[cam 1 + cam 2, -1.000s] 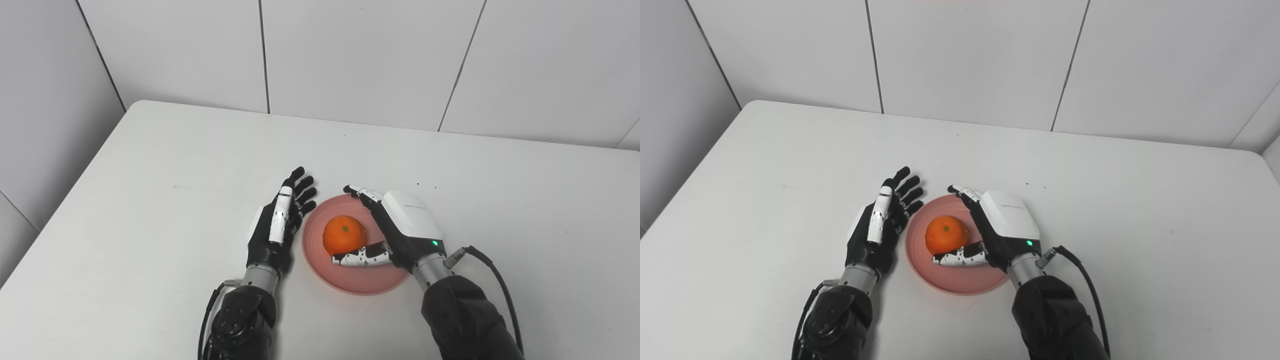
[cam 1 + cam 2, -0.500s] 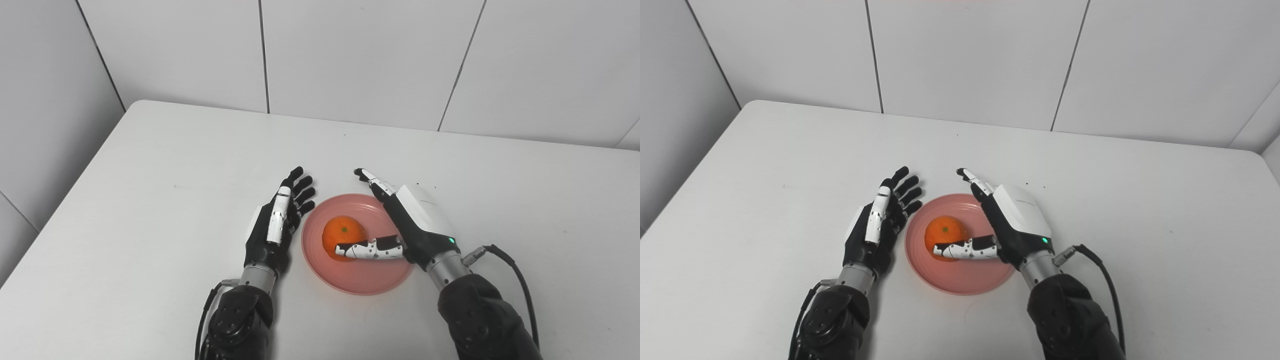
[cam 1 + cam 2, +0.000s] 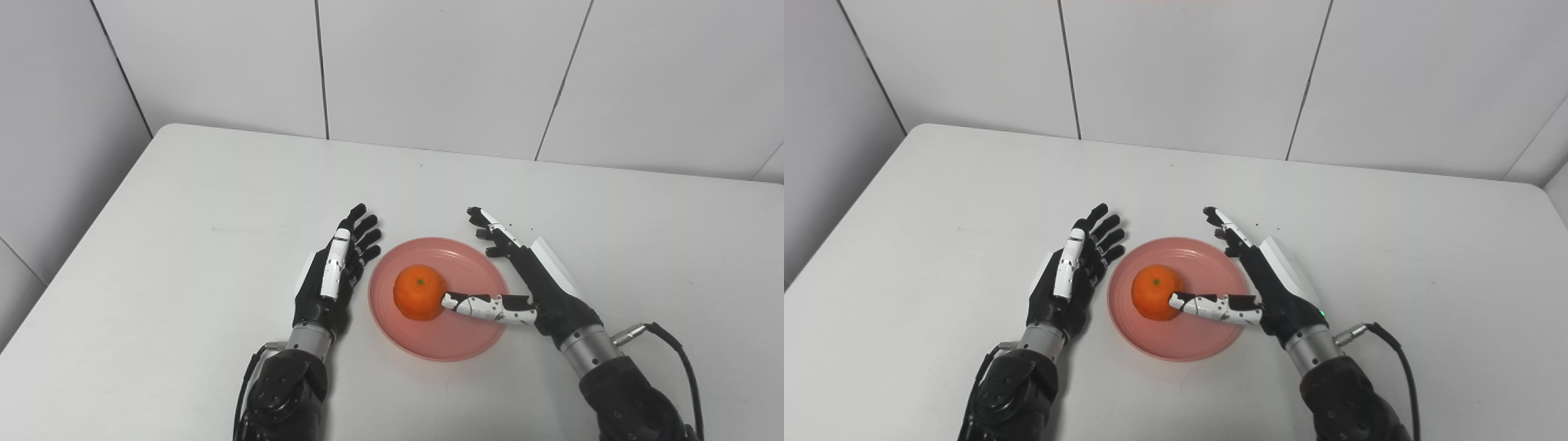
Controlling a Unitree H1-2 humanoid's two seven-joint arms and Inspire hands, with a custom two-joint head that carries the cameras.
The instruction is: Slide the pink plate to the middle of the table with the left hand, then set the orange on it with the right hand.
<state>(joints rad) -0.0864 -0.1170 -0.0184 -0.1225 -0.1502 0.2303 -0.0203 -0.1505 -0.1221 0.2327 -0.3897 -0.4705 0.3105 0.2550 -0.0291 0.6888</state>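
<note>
Orange (image 3: 419, 291) sits on pink plate (image 3: 465, 343) mid-worktop (image 3: 184, 202) | right hand (image 3: 539, 288) fingers released, thumb tip at orange | left hand (image 3: 331, 275) fingers released beside plate

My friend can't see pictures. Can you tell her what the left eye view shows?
An orange sits on a pink plate on a white table. The right robot hand is open beside it, thumb reaching to the orange; the left robot hand rests open left of the plate.
</note>
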